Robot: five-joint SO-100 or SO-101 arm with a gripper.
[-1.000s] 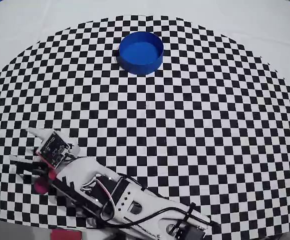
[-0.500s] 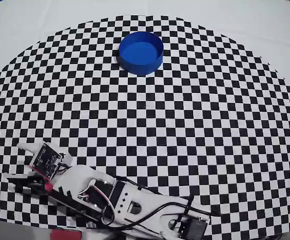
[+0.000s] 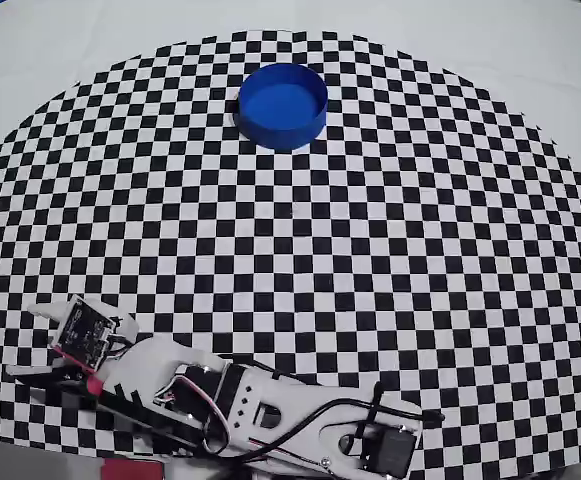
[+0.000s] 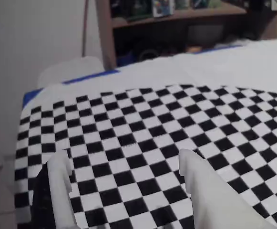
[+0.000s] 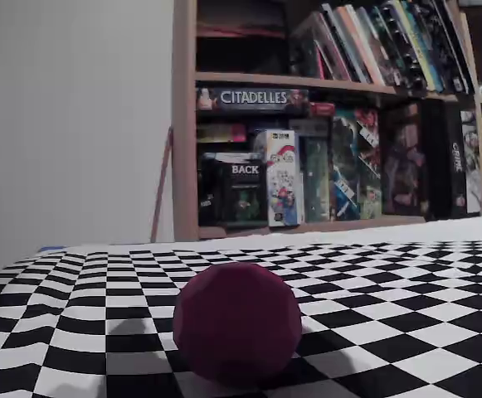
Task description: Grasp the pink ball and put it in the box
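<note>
arm raised above the near-left edge of the checkered mat, fingers spread and empty

in the wrist view the gripper (image 4: 124,179) shows two white fingers (image 4: 202,191) held apart with only bare checkered cloth (image 4: 143,124) between them. the pink ball (image 5: 236,322) sits on the mat close to the fixed view's camera; it does not show between the fingers, and its place relative to them cannot be told. overhead, the box (image 3: 282,105) stands far beyond the gripper (image 3: 40,340), well apart, toward the top of the mat. a bookshelf (image 5: 323,124) stands behind the table in the fixed view.
</note>
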